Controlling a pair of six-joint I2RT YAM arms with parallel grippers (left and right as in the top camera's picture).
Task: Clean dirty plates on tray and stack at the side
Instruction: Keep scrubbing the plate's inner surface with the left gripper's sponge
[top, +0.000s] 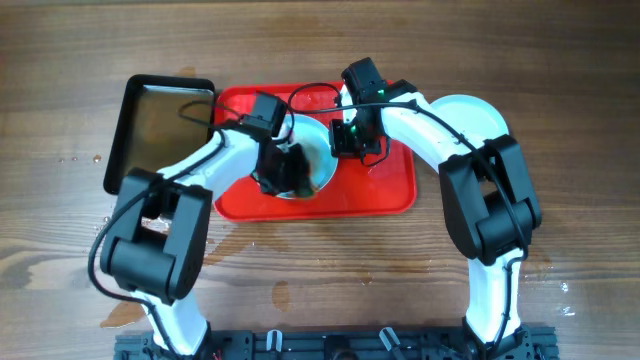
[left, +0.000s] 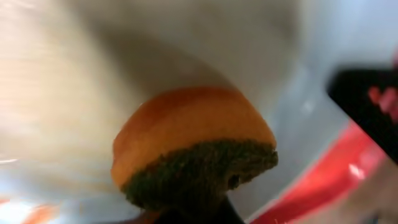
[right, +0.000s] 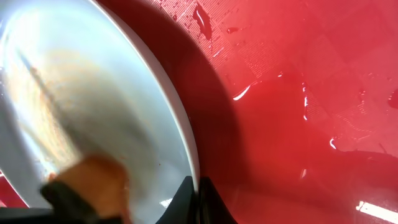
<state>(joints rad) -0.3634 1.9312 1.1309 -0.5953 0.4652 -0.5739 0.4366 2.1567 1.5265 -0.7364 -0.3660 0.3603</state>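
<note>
A pale plate (right: 93, 93) with a brown smear stands tilted over the red tray (right: 298, 93). My right gripper (right: 194, 198) is shut on its rim, one finger on each face. My left gripper (left: 199, 214) is shut on an orange sponge (left: 193, 149) with a dark green scouring side, pressed against the plate's face (left: 186, 43). From overhead, both grippers meet at this plate (top: 318, 152) in the tray's middle (top: 380, 190), the left gripper (top: 285, 170) on its left and the right gripper (top: 350, 140) on its right. Another pale plate (top: 475, 112) lies on the table right of the tray.
A black metal pan (top: 160, 120) sits against the tray's left end. Water drops lie on the tray floor (right: 239, 93) and on the wooden table (top: 560, 290) near the front right. Both arms arch over the tray from the front edge.
</note>
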